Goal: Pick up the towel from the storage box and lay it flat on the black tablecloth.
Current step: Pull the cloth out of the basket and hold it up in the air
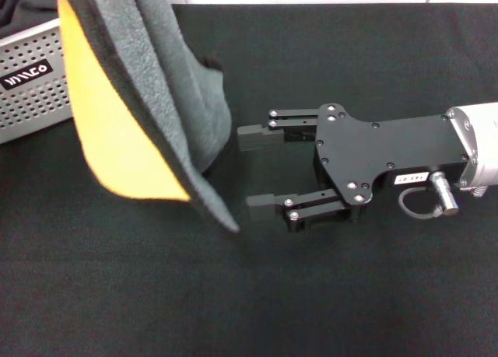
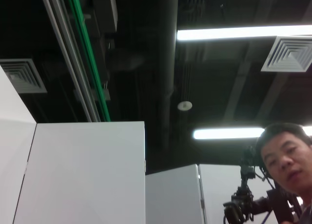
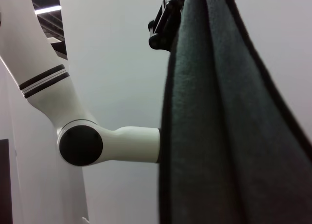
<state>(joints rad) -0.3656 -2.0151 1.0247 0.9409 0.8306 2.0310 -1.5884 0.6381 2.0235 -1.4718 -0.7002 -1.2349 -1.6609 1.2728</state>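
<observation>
The towel (image 1: 167,77) hangs from above the head view, grey-green side toward the right, yellow-orange reverse (image 1: 109,139) toward the left, its lower corner above the black tablecloth (image 1: 311,295). In the right wrist view the towel (image 3: 219,136) hangs from my left gripper (image 3: 165,16), which is shut on its top edge. My right gripper (image 1: 246,170) is open and empty, held well above the tablecloth with its fingers pointing at the towel's lower edge, close beside it. The storage box (image 1: 31,85) stands at the far left.
A dark cloth (image 1: 23,7) lies heaped in the storage box. My white left arm (image 3: 80,146) shows behind the towel in the right wrist view. The left wrist view shows only the ceiling, white partitions, a person (image 2: 285,155) and some black equipment.
</observation>
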